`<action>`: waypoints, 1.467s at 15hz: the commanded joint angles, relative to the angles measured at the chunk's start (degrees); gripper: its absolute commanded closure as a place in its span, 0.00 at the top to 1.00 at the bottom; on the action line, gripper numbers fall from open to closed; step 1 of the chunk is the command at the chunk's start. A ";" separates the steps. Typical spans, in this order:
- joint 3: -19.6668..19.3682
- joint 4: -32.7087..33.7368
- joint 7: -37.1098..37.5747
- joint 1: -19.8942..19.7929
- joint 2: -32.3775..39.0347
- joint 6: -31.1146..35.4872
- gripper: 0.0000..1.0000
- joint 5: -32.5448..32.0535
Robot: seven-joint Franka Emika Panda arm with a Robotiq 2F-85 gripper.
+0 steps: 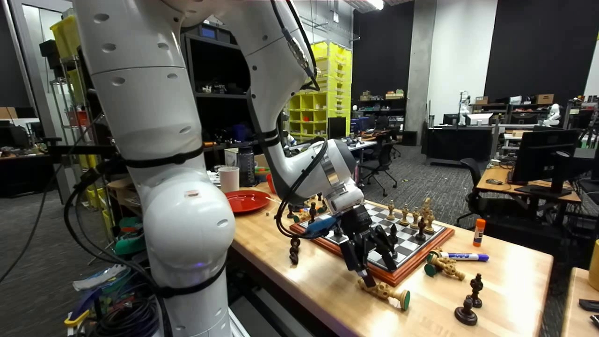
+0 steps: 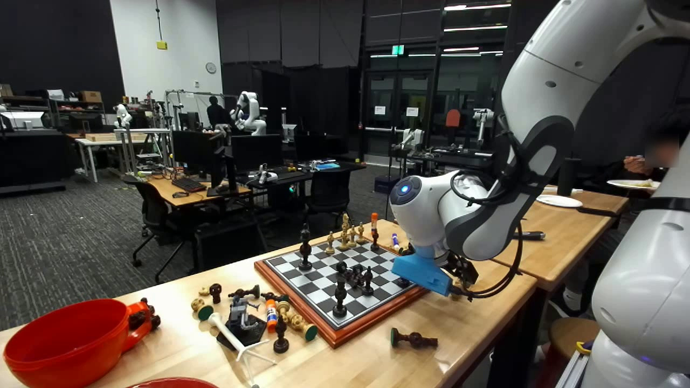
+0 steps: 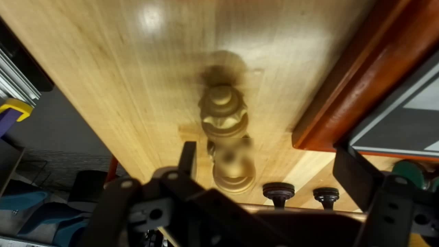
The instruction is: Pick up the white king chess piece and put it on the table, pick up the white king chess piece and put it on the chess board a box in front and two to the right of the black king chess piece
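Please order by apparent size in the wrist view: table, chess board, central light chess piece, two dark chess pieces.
Table
Chess board, partly visible
Light chess piece
Dark chess pieces: nearly alike, not ranked

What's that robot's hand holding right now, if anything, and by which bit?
Nothing is held: the hand is open, and the pale chess piece near it lies on its side on the table.

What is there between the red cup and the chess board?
In an exterior view, dark and light chess pieces, an orange glue stick, a white tripod and a grey figure separate the cup from the chess board.
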 commanded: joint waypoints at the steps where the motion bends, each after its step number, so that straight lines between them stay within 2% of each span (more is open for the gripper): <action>1: -1.49 -0.70 1.64 1.19 -0.85 -1.18 1.00 -0.72; 16: -3.85 -1.03 -6.34 1.31 -0.80 2.09 1.00 0.43; 22: -3.48 0.03 -5.18 1.33 -0.35 0.51 1.00 0.06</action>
